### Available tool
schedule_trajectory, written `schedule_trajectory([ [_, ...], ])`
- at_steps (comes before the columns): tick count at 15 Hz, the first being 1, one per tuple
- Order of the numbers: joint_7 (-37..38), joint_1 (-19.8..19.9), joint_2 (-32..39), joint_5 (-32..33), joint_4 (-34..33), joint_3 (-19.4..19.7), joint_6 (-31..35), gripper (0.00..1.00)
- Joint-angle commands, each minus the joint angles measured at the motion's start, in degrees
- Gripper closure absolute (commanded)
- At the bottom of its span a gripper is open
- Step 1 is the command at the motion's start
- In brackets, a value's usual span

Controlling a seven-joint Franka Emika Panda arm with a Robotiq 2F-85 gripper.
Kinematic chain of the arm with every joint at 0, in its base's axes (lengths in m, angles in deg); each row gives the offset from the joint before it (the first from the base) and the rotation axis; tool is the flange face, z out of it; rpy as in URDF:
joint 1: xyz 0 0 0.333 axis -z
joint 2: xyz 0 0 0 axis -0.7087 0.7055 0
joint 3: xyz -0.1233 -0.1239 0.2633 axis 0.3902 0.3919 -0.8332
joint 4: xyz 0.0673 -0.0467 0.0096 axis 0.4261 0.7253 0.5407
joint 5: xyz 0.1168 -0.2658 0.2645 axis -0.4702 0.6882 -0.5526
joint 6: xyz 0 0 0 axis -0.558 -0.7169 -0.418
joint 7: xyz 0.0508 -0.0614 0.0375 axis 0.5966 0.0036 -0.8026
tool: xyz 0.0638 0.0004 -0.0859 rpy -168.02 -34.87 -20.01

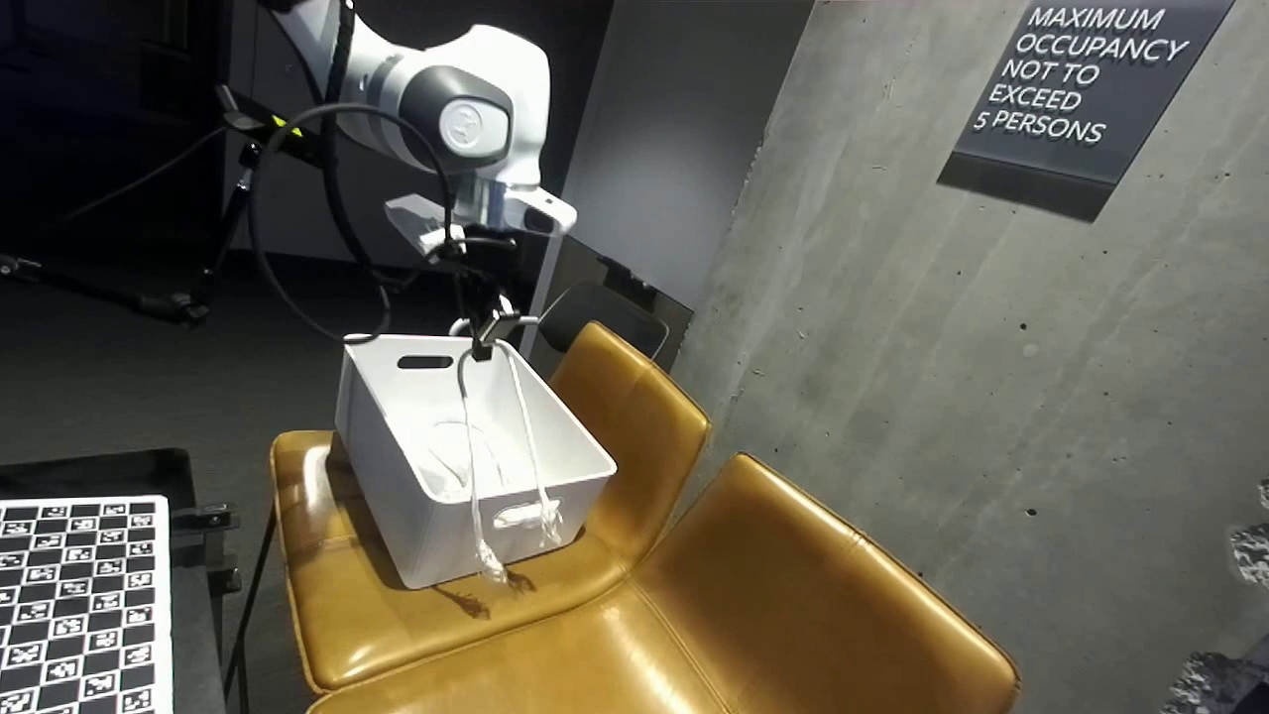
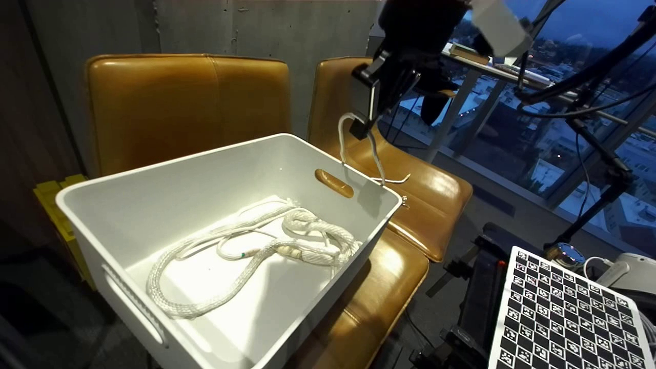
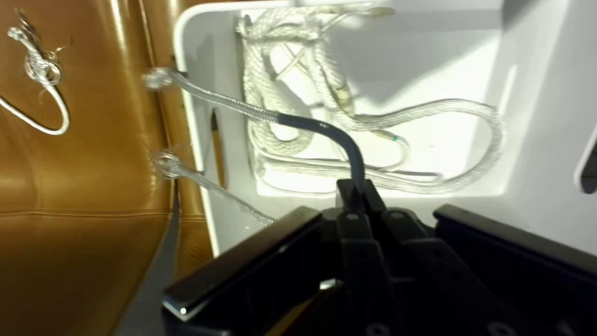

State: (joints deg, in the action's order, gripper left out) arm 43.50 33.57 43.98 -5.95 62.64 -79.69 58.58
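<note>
Since hand [image 3: 358,198] pinches rope [image 3: 322,126] higher than the bin [image 2: 184,189], frayed ends [image 1: 489,563] hanging outside it, those could catch on its rim [image 3: 194,137] if dragged; a snag might pull rope loose.

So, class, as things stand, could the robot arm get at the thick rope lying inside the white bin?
Probably not yet: the tool is closed on a cord. Otherwise, the bin is open on top, seemingly leaving the thick rope reachable.
</note>
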Motion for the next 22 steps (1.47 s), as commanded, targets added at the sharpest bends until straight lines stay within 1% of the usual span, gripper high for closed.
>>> schedule_trajectory([
  [1,3.11,-1.83,-3.63,0.73,-4.29,-3.70,-6.03,0.99],
  [4,1.90,-1.66,-2.83,1.01,-8.84,-5.25,-8.35,0.99],
  [7,-0.78,0.21,-0.38,0.83,-11.95,-4.26,-8.60,0.99],
  [11,-4.91,3.18,3.34,0.97,-12.74,-2.53,-7.24,0.99],
  [14,-6.88,4.22,5.60,1.38,-12.49,-1.74,-6.83,0.99],
  [15,-7.05,4.22,6.03,1.61,-12.19,-1.57,-6.98,0.71],
  [16,-7.27,4.19,6.33,1.66,-11.95,-1.45,-6.99,0.71],
  [17,-7.27,4.07,6.50,1.83,-11.68,-1.33,-6.89,0.65],
  [20,-8.56,4.79,6.10,1.08,-10.90,-1.23,-7.07,0.42],
  [22,-10.60,6.58,6.00,0.34,-10.02,-0.36,-6.45,0.30],
])
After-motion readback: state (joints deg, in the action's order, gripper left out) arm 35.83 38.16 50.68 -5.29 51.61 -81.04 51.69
